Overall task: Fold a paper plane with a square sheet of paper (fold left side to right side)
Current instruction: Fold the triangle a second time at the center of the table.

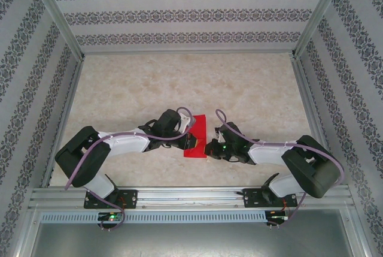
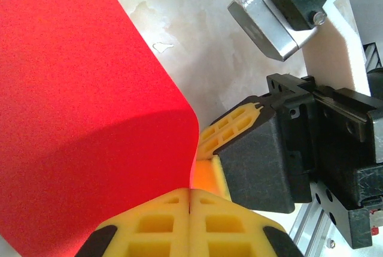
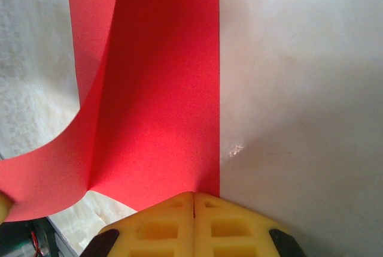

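Square sheet of paper [image 1: 198,128] at centre of frame, one side curled upward. Left gripper [image 1: 191,142] pinched closed on the lifted edge, right gripper [image 1: 207,148] pinched closed on the near edge. Risk: unequal pulling, then crooked crease, tearing, or slipping out.

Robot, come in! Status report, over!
Left gripper shut, pinching thin red paper sheet, flap curled over. Right gripper shut at its near edge. Nothing blocking.

Bright, even light; a soft shadow crosses the paper [image 2: 90,167].
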`<act>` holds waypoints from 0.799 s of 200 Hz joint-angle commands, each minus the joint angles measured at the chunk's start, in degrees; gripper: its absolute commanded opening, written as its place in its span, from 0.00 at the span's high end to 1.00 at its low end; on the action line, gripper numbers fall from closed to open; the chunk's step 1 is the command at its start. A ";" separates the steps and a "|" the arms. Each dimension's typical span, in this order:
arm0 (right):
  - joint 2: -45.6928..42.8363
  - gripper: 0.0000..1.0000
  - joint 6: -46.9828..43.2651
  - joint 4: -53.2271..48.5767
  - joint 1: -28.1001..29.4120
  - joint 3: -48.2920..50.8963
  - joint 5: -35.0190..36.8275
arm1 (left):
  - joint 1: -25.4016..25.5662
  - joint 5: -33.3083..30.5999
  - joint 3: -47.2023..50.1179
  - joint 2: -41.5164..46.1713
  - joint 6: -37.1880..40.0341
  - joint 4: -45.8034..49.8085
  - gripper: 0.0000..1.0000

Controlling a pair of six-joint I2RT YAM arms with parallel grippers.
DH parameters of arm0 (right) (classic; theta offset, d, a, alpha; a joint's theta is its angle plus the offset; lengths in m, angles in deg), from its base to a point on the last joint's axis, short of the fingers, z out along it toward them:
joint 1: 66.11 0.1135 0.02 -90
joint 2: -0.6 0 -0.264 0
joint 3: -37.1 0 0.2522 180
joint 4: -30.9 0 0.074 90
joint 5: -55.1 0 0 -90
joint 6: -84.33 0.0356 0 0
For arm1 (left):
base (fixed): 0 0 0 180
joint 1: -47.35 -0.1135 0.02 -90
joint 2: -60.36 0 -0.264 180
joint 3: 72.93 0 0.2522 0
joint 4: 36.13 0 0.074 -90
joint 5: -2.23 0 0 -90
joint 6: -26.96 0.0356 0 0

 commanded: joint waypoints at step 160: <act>3.35 1.00 -1.38 -4.62 0.71 -2.11 0.61 | -6.92 4.91 2.16 -5.14 0.37 -3.88 1.00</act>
